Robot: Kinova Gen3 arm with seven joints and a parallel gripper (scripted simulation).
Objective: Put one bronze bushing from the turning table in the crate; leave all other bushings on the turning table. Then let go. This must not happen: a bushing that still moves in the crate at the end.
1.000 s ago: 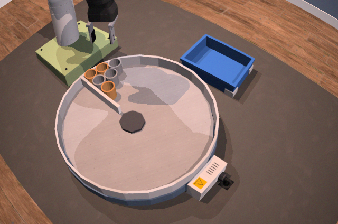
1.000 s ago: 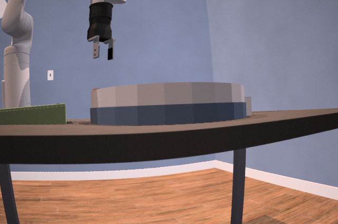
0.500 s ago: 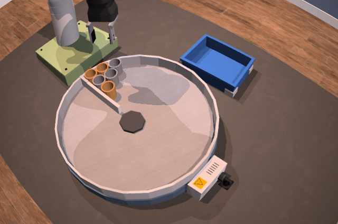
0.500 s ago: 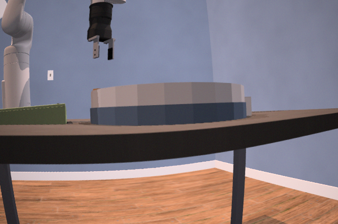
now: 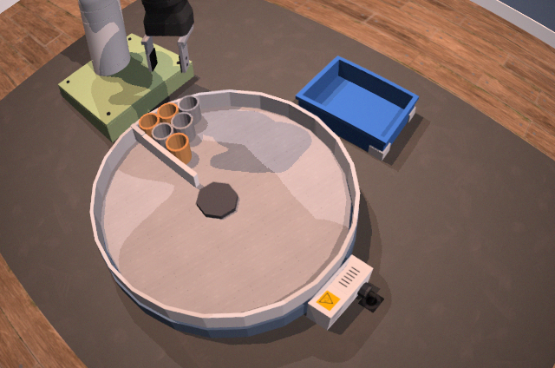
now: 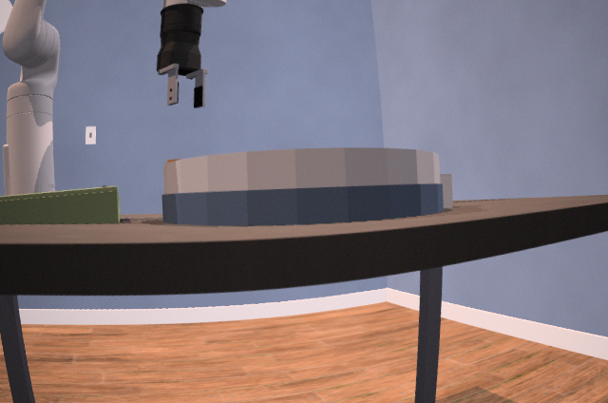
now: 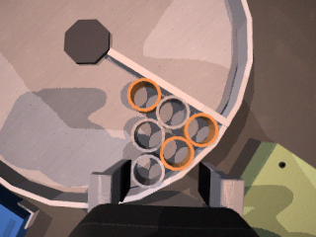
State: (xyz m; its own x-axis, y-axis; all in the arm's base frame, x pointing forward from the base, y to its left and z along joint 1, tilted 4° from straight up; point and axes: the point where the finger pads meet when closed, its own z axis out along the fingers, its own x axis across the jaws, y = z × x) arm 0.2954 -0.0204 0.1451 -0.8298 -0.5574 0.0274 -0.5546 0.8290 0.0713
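Note:
The round turning table [image 5: 346, 161] [image 6: 304, 170] [image 7: 241, 46] holds a cluster of upright bushings against a divider bar [image 5: 166, 158] [image 7: 130, 63] near its rim. Three are bronze: one [image 5: 178, 145] [image 7: 144, 95] towards the hub, one [image 5: 148, 121] [image 7: 200, 129] by the rim and one [image 5: 167, 110] [image 7: 177, 153] beside it. Three are grey [image 5: 189, 105] [image 5: 182, 121] [image 5: 162, 131] [image 7: 148, 170] [image 7: 149, 134] [image 7: 173, 113]. My gripper [image 5: 167, 63] [image 6: 184, 100] [image 7: 164, 175] is open and empty, high above the cluster's rim side. The blue crate [image 5: 378, 75] stands empty to the table's right.
The arm's green base [image 5: 89, 95] [image 6: 59, 204] [image 7: 276, 185] sits just behind the bushings. A dark hub [image 5: 217, 199] [image 7: 87, 41] marks the table's centre. A white control box [image 5: 340, 296] juts from the table's front right.

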